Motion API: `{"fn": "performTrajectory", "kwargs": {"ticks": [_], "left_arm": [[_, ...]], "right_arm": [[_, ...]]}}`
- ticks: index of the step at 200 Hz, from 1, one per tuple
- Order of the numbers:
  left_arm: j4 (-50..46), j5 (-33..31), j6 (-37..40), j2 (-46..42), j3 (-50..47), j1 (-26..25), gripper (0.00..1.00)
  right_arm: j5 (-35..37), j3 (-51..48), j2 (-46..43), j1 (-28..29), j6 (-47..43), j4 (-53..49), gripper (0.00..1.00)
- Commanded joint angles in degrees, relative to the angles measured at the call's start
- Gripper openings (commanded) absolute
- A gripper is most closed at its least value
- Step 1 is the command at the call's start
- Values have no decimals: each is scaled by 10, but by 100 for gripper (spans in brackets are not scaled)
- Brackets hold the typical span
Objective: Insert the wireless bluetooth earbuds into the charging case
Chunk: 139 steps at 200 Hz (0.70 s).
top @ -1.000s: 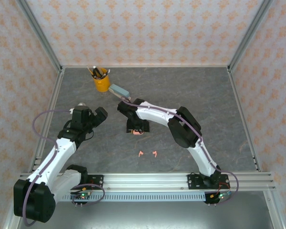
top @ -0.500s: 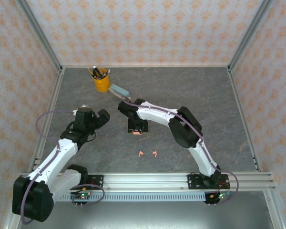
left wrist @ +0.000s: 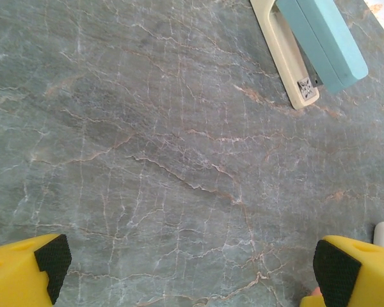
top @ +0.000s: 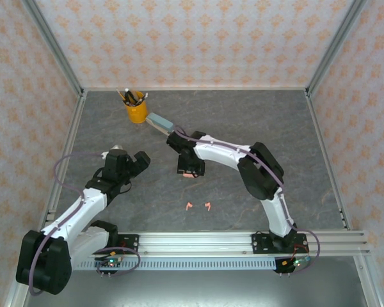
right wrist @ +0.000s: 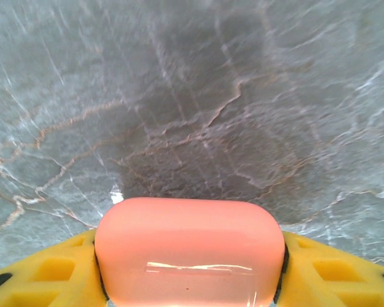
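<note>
Right gripper point(right wrist: 189, 272): both yellow fingers point(right wrist: 45, 275) are pressed against the sides of the pink charging case point(right wrist: 187, 246), which fills the gap between them. It is held over the middle of the table point(top: 294, 141).

A salmon-pink earbud point(top: 189, 205) and a second salmon-pink earbud point(top: 208, 205) lie side by side, apart, near the middle of the table's near edge.

Left gripper point(left wrist: 192, 268): we see its jaws spread wide with nothing between them. The teal stapler point(left wrist: 313, 45) lies beyond it, toward the far edge.

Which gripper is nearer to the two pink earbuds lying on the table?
Right. The right gripper, holding a pink case, sits just beyond the pink earbuds; the left gripper is farther off to their left.
</note>
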Motion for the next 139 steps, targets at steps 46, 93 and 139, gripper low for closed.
{"fn": "performTrajectory", "kwargs": {"ticks": [46, 93, 139], "left_arm": [[156, 48, -2, 33, -43, -32, 100], [271, 75, 18, 65, -72, -70, 100], [364, 88, 44, 103, -89, -108, 100]], "right_arm": [[-16, -43, -66, -41, 61, 85, 47], [-22, -43, -73, -52, 88, 109, 47], [-33, -45, -74, -56, 119, 133, 47]]}}
